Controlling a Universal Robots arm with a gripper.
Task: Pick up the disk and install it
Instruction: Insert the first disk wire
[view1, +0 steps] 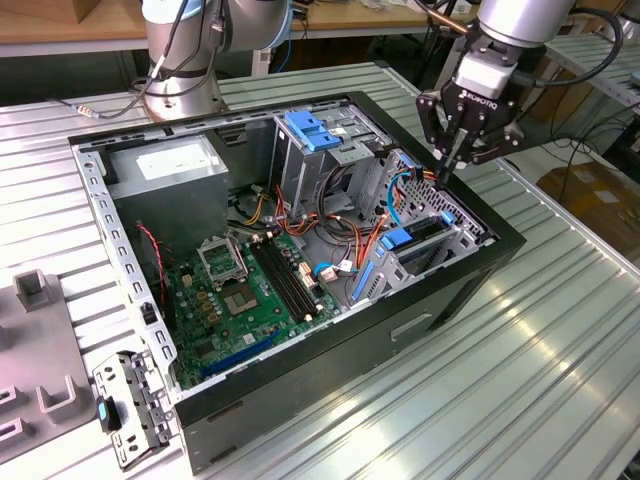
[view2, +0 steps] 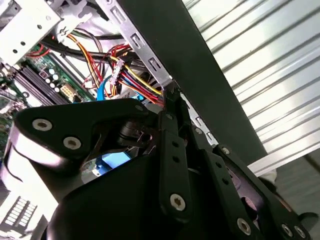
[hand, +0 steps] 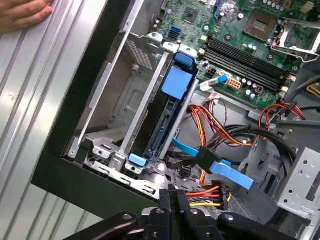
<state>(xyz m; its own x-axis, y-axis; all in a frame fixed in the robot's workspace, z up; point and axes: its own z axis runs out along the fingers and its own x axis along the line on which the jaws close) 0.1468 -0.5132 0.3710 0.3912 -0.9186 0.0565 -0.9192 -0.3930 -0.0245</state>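
In the exterior view your gripper (view1: 452, 165) hangs clenched on a power cable over the open computer case (view1: 470, 285), with the disk (view1: 425, 232) just below it, standing on edge in its bay. In the first wrist view you see the disk (hand: 165, 117) seated in the metal cage (hand: 117, 105) beyond the closed fingertips (hand: 175, 197), a person's hand (hand: 22, 12) resting on the table

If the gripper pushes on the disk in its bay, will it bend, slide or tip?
Probably stiff: the disk looks like a flat rigid slab. Tipping seems unlikely, since it stands on edge between the walls of the drive cage. It may slide along its blue rails.
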